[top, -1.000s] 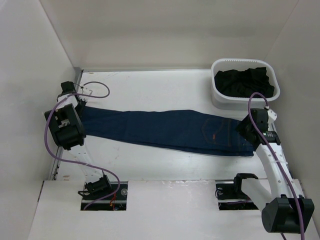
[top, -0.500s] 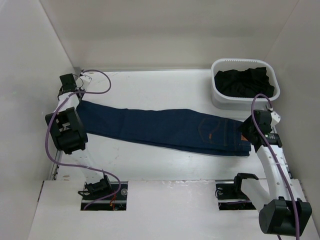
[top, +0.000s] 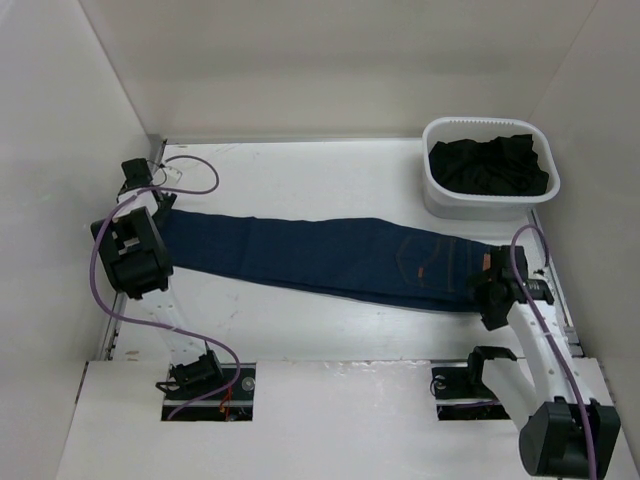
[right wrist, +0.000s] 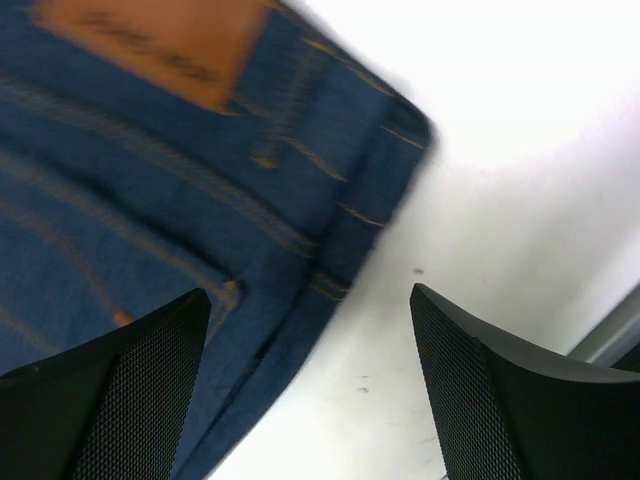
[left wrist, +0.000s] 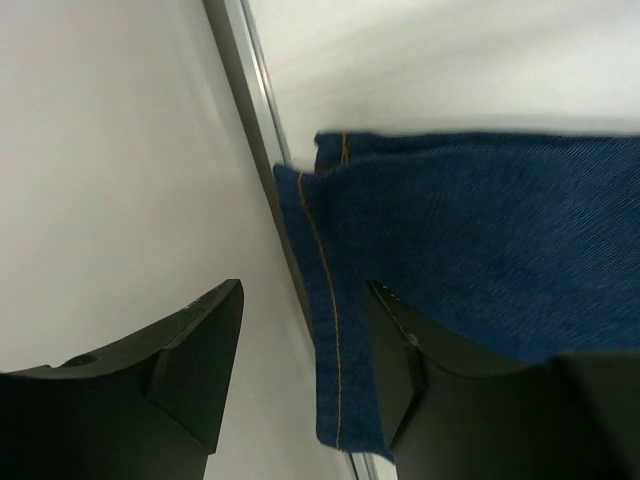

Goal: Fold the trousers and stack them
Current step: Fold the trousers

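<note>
Navy-blue trousers (top: 320, 258) with tan stitching (left wrist: 326, 300), brown patch (right wrist: 150, 40); white basket (top: 480, 207)

Trousers (top: 320, 260) are lying across mid-frame, blocking that band. Basket (top: 470, 208) is filling upper right. Table (top: 300, 175) is showing bare strips above and below the denim; left wall (top: 60, 150) and right wall (top: 600, 130) are boxing in both ends.

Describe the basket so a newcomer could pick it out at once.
Start at the white table and go to its far right corner. There sits the basket, a white rounded tub holding crumpled black cloth; the blue trousers beside it lie flat on the table.
</note>
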Tool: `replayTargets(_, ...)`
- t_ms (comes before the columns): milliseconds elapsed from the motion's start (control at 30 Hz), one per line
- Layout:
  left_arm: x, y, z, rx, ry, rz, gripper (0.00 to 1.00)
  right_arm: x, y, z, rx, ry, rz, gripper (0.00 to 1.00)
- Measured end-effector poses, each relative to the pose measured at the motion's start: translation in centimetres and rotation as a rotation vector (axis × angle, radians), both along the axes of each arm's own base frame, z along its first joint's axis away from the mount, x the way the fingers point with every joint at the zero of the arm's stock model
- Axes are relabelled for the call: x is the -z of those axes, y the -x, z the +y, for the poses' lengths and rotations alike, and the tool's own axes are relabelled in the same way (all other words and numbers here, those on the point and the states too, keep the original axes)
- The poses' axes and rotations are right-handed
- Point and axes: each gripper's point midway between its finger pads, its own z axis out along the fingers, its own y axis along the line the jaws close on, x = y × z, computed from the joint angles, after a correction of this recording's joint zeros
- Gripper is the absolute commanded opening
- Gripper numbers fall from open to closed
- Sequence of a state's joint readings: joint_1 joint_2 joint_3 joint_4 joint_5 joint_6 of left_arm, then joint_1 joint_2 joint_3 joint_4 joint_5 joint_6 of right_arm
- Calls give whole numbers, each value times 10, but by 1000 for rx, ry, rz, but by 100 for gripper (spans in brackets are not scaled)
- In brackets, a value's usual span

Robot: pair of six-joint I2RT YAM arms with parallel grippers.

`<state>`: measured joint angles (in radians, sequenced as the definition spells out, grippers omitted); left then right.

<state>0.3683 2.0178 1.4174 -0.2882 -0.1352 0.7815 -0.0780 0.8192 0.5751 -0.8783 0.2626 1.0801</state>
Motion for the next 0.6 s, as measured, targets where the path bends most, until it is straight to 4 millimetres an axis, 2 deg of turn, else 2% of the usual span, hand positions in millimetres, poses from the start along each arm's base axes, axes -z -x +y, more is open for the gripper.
replayTargets(167,4,15,14,-41,10,28,50,28,11,-2,186,-51,82,85)
replayTargets(367,8,28,22,-70,14,50,50,36,-7,-15,293,-50,34,82)
replayTargets(433,11,32,21,-72,18,61,50,38,-12,-18,309,-53,6,76)
replayTargets(600,16,39,19,-80,30,84,51,45,-21,-26,359,-64,-49,50)
